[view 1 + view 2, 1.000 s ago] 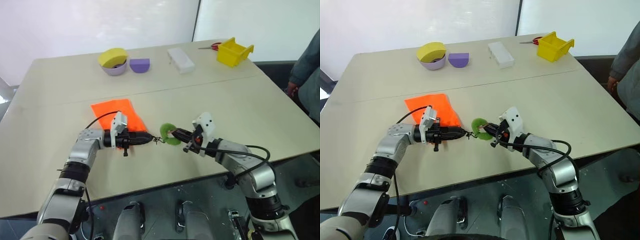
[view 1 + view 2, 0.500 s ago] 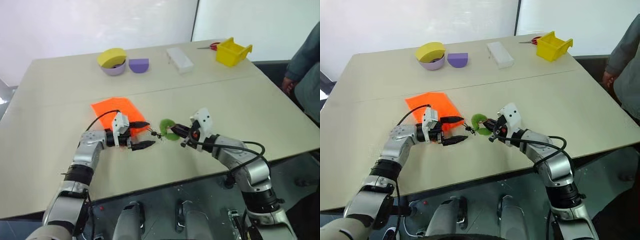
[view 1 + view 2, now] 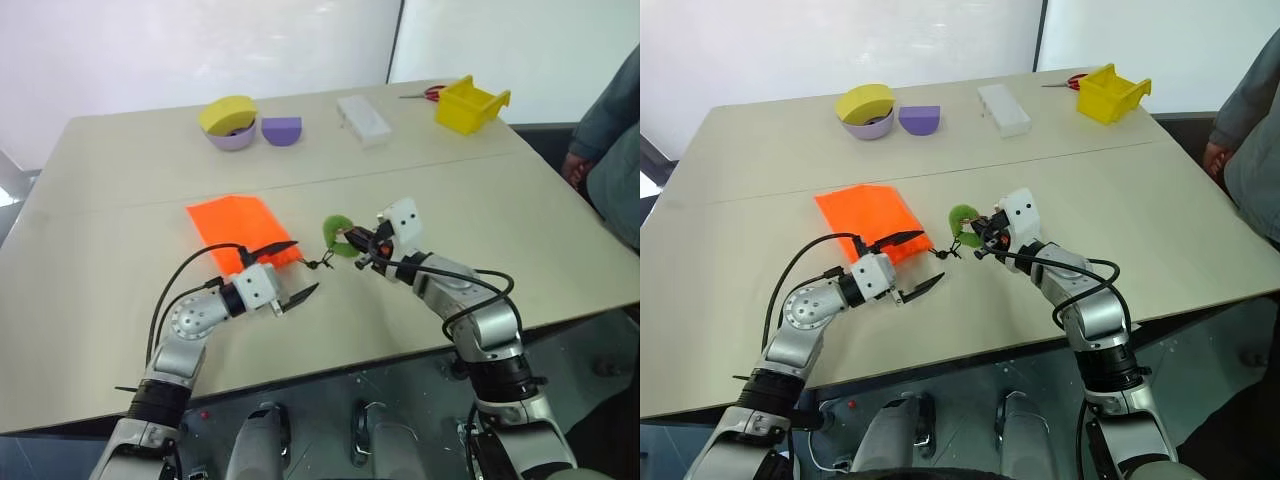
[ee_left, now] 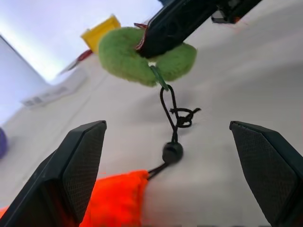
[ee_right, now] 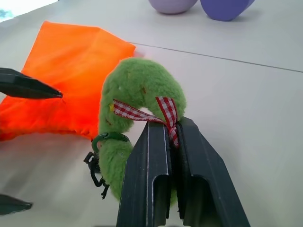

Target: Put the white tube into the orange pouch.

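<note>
On the beige table [image 3: 480,200], mid-frame, your right gripper [image 3: 352,243] pinches the green fuzzy ring [image 3: 337,232]; left gripper [image 3: 290,270] gapes. The orange pouch [image 3: 232,222] looks limp, so take it at its mouth.

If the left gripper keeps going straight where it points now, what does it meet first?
Probably the dark cord and its bead, then the green fuzzy ring held by the right gripper; the left gripper is open, depth uncertain.

Left arm: reaches forward low, elbow bent.
Left gripper [image 3: 908,266]: fingers spread wide, empty.
Right arm: angled inward.
Right gripper [image 5: 171,142]: fingers pinched together.
</note>
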Robot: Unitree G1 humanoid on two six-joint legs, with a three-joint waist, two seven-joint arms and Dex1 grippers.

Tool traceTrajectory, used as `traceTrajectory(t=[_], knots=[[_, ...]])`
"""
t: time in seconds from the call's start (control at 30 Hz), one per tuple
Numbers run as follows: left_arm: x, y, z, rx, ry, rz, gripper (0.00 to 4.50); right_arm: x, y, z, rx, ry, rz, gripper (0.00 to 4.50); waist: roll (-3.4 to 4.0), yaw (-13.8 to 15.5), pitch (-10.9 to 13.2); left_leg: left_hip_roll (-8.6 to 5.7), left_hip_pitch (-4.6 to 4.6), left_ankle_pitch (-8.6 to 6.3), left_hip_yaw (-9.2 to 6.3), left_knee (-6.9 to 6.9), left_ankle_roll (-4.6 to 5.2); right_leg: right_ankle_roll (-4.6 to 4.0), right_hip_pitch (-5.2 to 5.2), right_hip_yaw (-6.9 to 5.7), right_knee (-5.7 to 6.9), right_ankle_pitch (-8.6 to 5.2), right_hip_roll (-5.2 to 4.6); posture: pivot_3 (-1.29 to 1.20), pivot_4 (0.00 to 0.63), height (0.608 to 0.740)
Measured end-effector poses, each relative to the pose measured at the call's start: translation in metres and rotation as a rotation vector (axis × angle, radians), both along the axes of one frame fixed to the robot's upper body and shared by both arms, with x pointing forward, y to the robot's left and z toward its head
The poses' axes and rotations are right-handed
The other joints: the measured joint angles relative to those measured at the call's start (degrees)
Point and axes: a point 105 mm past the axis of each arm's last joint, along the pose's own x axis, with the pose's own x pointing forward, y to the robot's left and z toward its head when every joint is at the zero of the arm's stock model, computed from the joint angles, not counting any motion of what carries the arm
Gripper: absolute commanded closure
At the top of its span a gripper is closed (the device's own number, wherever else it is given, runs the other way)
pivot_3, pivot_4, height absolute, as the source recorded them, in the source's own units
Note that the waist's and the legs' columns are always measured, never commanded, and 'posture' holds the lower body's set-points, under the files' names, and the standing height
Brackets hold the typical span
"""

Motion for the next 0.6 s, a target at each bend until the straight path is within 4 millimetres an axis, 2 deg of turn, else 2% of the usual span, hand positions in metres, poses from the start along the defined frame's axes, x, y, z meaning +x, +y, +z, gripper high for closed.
traceTrajectory(t=[0.17,0.33,0.4,0.5,0.6], knots=[[0.005,-0.009,-0.006,0.09,-0.046,0.076,0.04,0.0,0.0,-0.001,-0.003,0.002,-0.001,4.5,0.0,-0.19,0.0,0.01,0.01,0.01,-0.02,-0.01,0.01,0.0,-0.03,-0.01,0.06,0.0,0.02,0.0,0.15,0.74],[0.009,-0.021,-0.012,0.087,-0.013,0.172,0.04,0.0,0.0,-0.001,-0.003,0.002,0.0,4.5,0.0,-0.2,0.0,0.0,0.0,0.1,0.0,-0.01,0.16,0.03,-0.04,-0.01,0.06,-0.01,0.02,0.0,0.15,0.74],[0.011,-0.02,-0.013,0.088,0.001,0.19,0.04,0.0,0.0,-0.001,-0.003,0.002,0.0,4.5,0.01,-0.19,-0.01,0.0,0.02,0.1,-0.01,-0.01,0.16,0.02,-0.03,-0.01,0.07,-0.01,0.02,0.0,0.15,0.74],[0.013,-0.019,-0.016,0.089,0.029,0.208,0.91,0.0,0.001,-0.001,-0.002,0.002,0.002,4.5,0.01,-0.3,-0.01,0.01,0.07,0.05,-0.03,0.0,0.08,0.0,0.0,-0.01,0.07,0.0,0.02,0.0,0.15,0.74],[0.013,-0.017,-0.022,0.098,0.065,0.23,2.43,0.0,0.001,-0.001,-0.002,0.002,0.003,4.5,0.01,-0.49,-0.01,0.01,0.07,-0.01,-0.1,-0.01,-0.01,-0.03,-0.01,-0.02,0.05,0.02,0.05,0.0,0.15,0.74]])
